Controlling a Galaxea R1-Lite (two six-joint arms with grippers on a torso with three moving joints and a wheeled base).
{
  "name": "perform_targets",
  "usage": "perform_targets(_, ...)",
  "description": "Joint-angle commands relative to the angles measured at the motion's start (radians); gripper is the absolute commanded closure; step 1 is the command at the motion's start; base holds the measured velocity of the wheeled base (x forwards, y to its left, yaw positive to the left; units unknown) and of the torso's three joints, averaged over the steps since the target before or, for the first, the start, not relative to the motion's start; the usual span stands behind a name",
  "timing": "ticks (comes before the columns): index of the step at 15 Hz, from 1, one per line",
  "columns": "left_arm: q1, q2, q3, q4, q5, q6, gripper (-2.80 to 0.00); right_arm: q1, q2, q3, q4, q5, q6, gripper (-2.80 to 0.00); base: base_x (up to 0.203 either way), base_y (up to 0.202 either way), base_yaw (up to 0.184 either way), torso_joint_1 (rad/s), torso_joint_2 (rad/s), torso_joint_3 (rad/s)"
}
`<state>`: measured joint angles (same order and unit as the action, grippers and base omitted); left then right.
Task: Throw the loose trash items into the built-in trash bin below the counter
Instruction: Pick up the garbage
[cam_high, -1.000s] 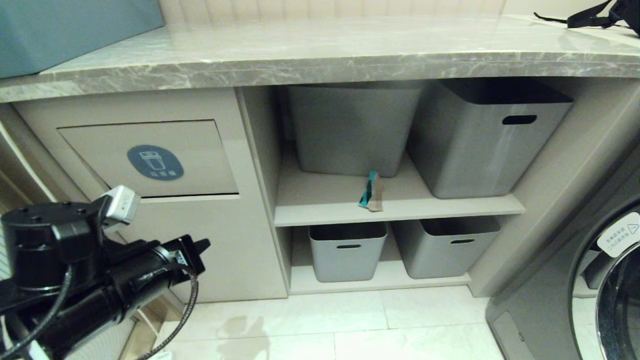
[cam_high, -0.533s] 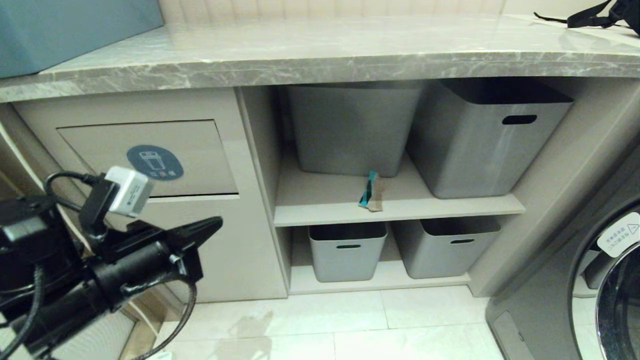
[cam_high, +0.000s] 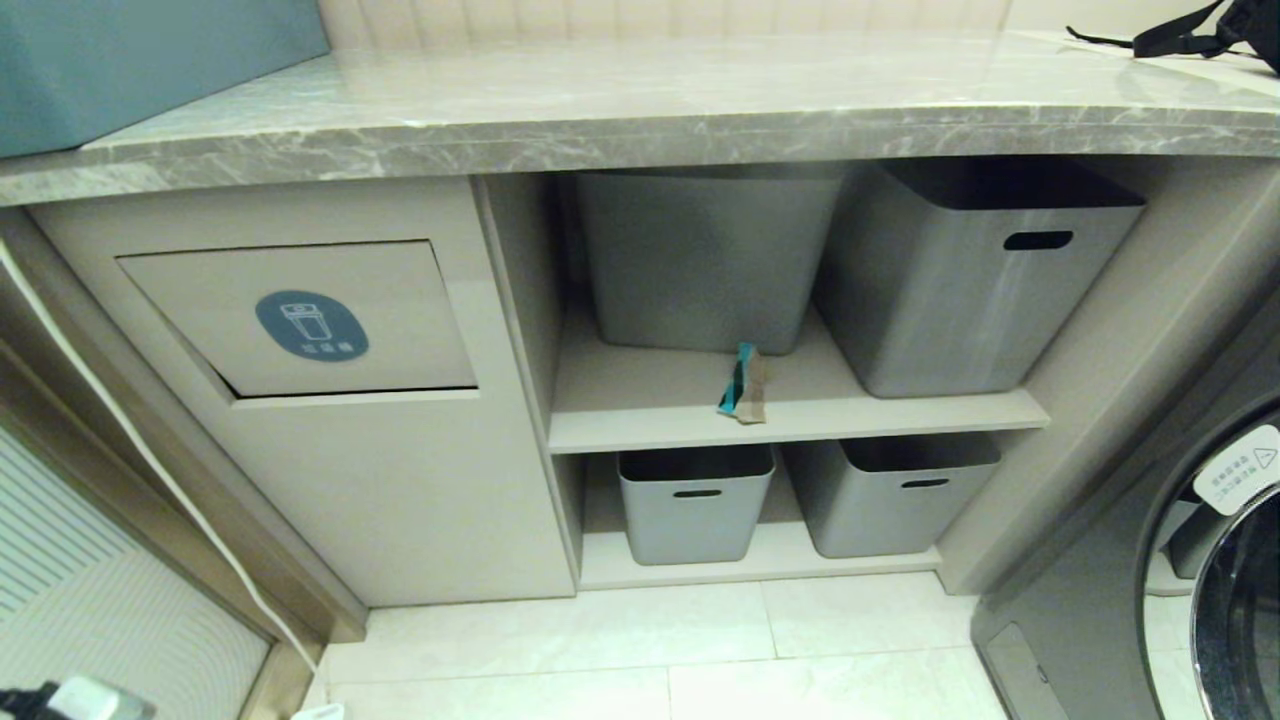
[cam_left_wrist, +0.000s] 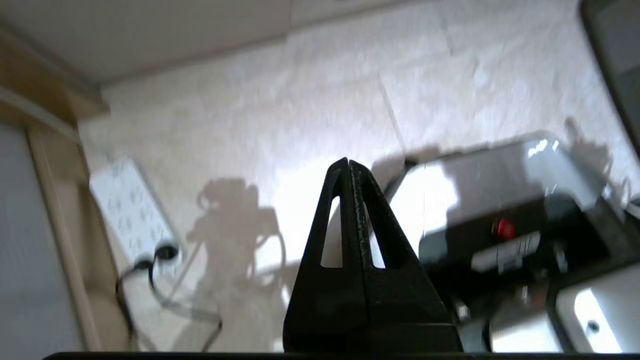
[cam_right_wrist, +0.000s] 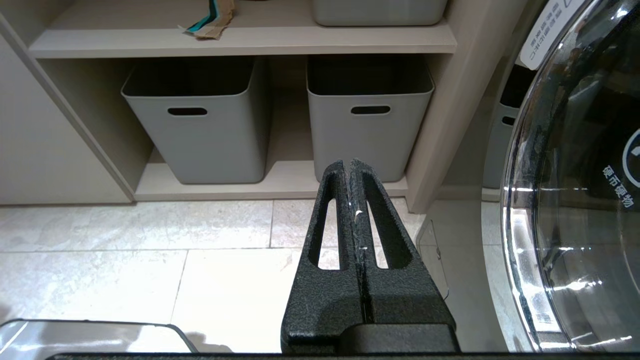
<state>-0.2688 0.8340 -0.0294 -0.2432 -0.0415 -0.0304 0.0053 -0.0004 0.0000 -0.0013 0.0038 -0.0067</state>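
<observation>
Left gripper: fingers pressed together, nothing between them; pointing down at pale floor tiles; out of the head view.
Under the left gripper: the robot's own base with a red button, just beyond and to one side of the fingertips; a white power strip with a dark cable on the floor off to the other side, well apart from the fingers.
Right gripper: fingers closed flat against each other, empty; aimed low and forward at the bottom shelf; also out of the head view.
Ahead of the right gripper: two small grey tubs with handle slots, side by side on the bottom shelf, well apart from the fingertips.
Cardboard scrap: teal-and-black print on brown backing; on the middle shelf, near its front edge, above and beyond the right gripper's tips, in front of the large grey tubs; untouched by either gripper.
Trash bin flap: beige panel with a round blue bin sticker, in the cabinet front to the left of the shelves, far from both grippers; lower edge tilted slightly inward, dark gap along one side.
Counter: grey veined slab above bin and shelves; a teal box at its left end, black straps at its far right.
Washing machine door: round glass, close beside the right gripper.
</observation>
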Motion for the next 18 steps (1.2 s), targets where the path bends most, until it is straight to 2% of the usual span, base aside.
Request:
perform_targets(1,0.024,-0.171,-0.009,0.302,0.042,-0.023,0.0,0.001,-0.001,0.0,0.0,0.001,-0.001,0.0,0.0,0.0,0.0,0.0,0.0,0.0)
perform_targets(3,0.136,-0.174,-0.013,0.315,0.056,-0.041,0.0,0.0,-0.001,0.0,0.0,0.001,0.001,0.0,0.0,0.0,0.0,0.0,0.0,0.0)
perform_targets(5,0.219,-0.192,-0.013,0.312,0.061,-0.041,0.0,0.001,-0.001,0.0,0.0,0.001,-0.001,0.0,0.0,0.0,0.0,0.0,0.0,0.0)
perform_targets(6,0.238,-0.223,-0.012,0.309,0.059,-0.023,0.0,0.001,-0.001,0.0,0.0,0.001,0.0,0.0,0.0,0.0,0.0,0.0,0.0,0.0)
perform_targets(9,0.228,-0.467,0.002,0.295,0.041,0.046,0.0,0.001,-0.001,0.0,0.0,0.001,-0.002,0.0,0.0,0.0,0.0,0.0,0.0,0.0)
perform_targets(13,0.259,-0.795,0.02,0.268,0.024,0.115,0.0,0.001,-0.001,0.0,0.0,0.007,-0.025,0.0,0.0,0.0,0.0,0.0,0.0,0.0)
perform_targets(16,0.27,-0.836,0.028,0.248,0.025,0.142,0.0,0.001,-0.001,-0.003,-0.005,0.006,-0.017,0.0,0.0,0.0,0.0,0.0,0.0,0.0)
perform_targets(18,0.27,-0.836,0.025,0.257,0.029,0.138,0.0,0.0,0.021,-0.082,0.003,0.031,-0.022,0.0,0.0,0.0,0.0,0.0,0.0,0.0)
